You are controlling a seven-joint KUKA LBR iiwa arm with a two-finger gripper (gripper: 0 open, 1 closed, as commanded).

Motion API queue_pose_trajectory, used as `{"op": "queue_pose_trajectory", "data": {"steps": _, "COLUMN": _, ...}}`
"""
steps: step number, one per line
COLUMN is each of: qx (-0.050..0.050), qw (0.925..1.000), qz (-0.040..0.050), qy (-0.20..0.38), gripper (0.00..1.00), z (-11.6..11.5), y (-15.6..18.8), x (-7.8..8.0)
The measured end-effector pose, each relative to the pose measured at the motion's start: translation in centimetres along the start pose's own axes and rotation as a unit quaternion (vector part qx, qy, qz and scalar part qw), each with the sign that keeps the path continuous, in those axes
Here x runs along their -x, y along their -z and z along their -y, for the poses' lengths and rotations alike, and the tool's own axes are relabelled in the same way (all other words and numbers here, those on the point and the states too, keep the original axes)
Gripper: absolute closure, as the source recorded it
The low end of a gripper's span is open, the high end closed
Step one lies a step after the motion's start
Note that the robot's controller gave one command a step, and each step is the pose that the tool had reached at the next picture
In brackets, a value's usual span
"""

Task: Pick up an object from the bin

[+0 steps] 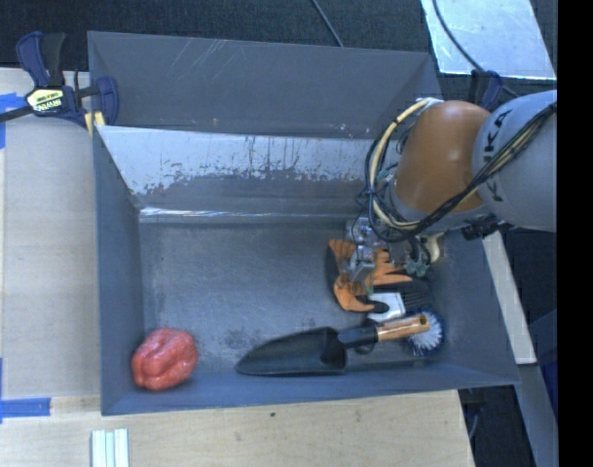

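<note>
The gripper [366, 251] sits low over an orange plastic thing [354, 292] at the right of the bin [267, 95]. Whether it is open or closed, I cannot tell. It should close squarely and lift straight, clear of the brush [413, 331] just beside.

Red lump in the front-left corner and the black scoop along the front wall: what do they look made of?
Red lump: probably soft rubber or foam. It looks matte, with rounded folds and no sharp glints.
Black scoop: likely moulded plastic. The blade is uniformly dark and smooth with a faint sheen, though coated metal cannot be ruled out.
</note>
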State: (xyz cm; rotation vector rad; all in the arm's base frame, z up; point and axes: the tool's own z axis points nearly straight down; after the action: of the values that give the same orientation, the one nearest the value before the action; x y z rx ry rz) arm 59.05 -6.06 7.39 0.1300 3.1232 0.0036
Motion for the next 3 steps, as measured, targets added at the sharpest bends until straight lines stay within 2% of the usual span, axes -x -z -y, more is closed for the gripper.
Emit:
{"op": "queue_pose_trajectory", "data": {"steps": 2, "qx": 0.0, "qw": 1.0, "qz": 0.0006, "qy": 0.0, "gripper": 1.0, "z": 0.0, "y": 0.1, "x": 0.0}}
{"op": "queue_pose_trajectory", "data": {"steps": 3, "qx": 0.0, "qw": 1.0, "qz": -0.0048, "qy": 0.0, "gripper": 1.0, "z": 0.0, "y": 2.0, "x": -0.3}}
